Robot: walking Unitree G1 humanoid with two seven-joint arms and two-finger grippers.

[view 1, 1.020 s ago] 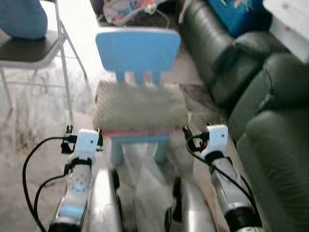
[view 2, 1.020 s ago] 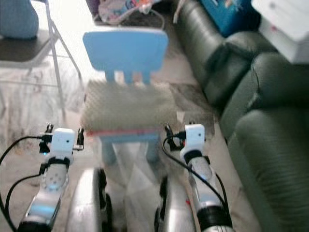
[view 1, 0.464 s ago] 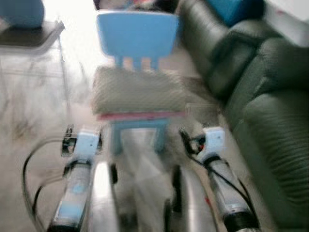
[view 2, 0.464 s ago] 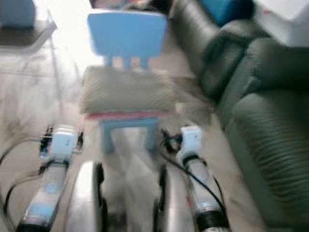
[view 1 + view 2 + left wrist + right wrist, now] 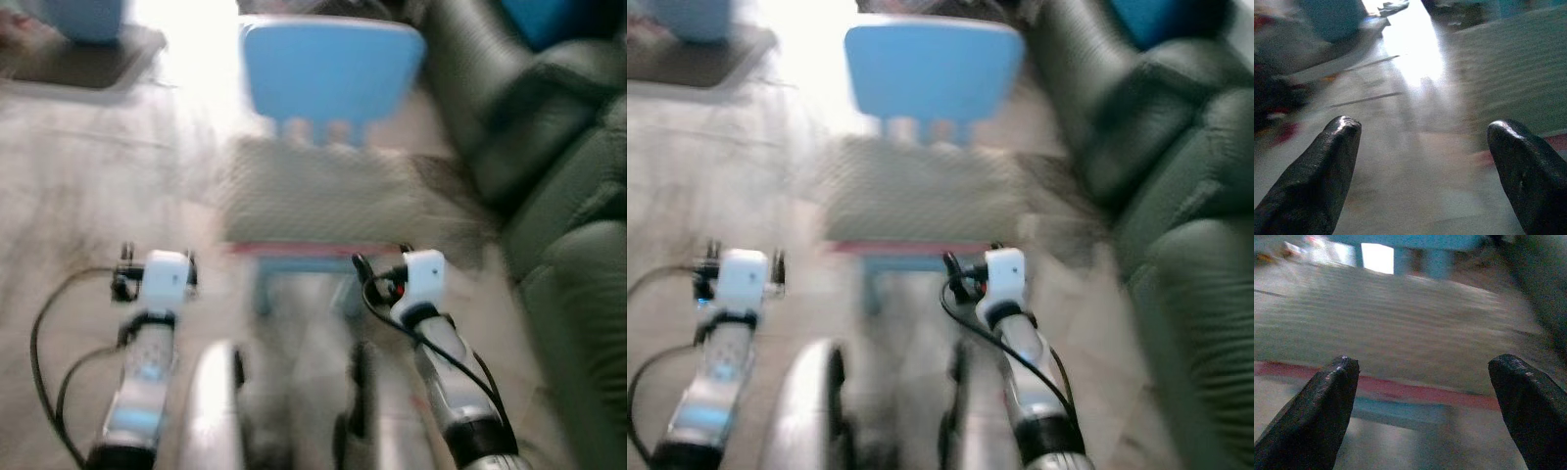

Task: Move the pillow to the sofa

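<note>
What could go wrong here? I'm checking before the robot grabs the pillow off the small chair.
The pillow overhangs the light blue chair, so a one-sided pull may drag it to the floor or tip the chair. The views are blurred, so aim may be off. Both hands, left hand and right hand, are open short of it.

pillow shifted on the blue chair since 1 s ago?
No. The pillow still covers the blue chair seat below the backrest; the whole view shifted, so the camera moved.

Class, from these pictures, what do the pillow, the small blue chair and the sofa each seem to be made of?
Pillow: probably woven fabric, greyish, matte, with a fine ribbed texture. Chair: likely moulded plastic, smooth, uniform light blue. Sofa: seemingly leather or imitation leather, dark green with a soft sheen; blur leaves this open.
</note>
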